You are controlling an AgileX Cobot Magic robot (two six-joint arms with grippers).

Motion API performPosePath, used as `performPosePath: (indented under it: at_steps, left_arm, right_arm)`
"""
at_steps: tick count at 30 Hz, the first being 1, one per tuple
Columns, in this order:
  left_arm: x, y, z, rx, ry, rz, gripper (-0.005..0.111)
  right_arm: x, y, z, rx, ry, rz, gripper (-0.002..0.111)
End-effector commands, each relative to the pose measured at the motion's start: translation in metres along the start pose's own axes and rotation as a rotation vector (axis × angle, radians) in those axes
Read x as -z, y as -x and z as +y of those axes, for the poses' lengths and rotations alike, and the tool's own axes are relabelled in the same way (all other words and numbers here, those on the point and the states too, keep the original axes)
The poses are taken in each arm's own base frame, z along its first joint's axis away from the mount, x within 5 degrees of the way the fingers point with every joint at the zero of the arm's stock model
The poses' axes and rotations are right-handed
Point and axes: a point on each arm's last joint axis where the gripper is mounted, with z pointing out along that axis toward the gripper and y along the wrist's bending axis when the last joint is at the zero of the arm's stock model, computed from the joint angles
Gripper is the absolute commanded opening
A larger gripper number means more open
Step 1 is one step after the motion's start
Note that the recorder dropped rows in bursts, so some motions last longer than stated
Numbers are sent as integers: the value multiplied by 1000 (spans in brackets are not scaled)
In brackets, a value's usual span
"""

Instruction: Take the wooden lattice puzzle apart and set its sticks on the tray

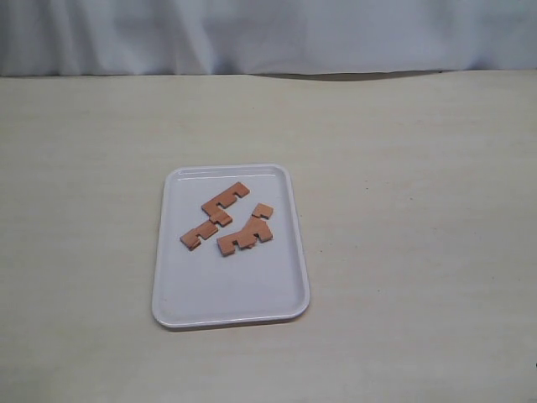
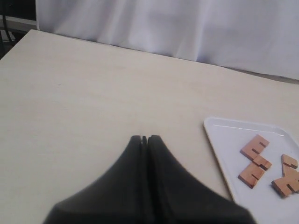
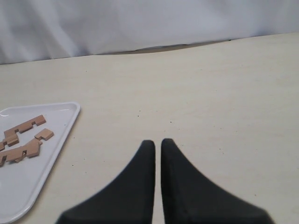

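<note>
Several reddish-brown notched sticks (image 1: 225, 200) lie loose and flat on the white tray (image 1: 226, 302), clustered in its far half. The wooden lattice puzzle is not in view as an interlocked grid. Neither gripper shows in the exterior view. My left gripper (image 2: 144, 138) is shut, fingertips touching, over bare table beside the tray (image 2: 224, 140) with its sticks (image 2: 254, 147). My right gripper (image 3: 158, 142) is shut but for a thin slit, holding nothing, over bare table on the other side of the tray (image 3: 51, 154) and the sticks (image 3: 23, 125).
The tray sits mid-table on a pale wood-grain tabletop (image 1: 419, 210). A white cloth backdrop (image 1: 268, 34) hangs behind the table's far edge. The table's corner and a dark area beyond it (image 2: 14, 28) show in the left wrist view.
</note>
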Motion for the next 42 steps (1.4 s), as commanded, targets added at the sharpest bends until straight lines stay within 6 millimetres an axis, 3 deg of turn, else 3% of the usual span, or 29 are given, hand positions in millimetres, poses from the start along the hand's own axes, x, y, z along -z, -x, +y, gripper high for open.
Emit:
performPosePath:
  at_steps: [1,42]
  left_arm:
    - [0,-1,0,0,-6,-2,0]
    - [0,0,2,-85,13,-6,0]
  right_arm:
    - [0,0,0,5,2,-7,4]
    - [0,0,0,5,2,-7,4]
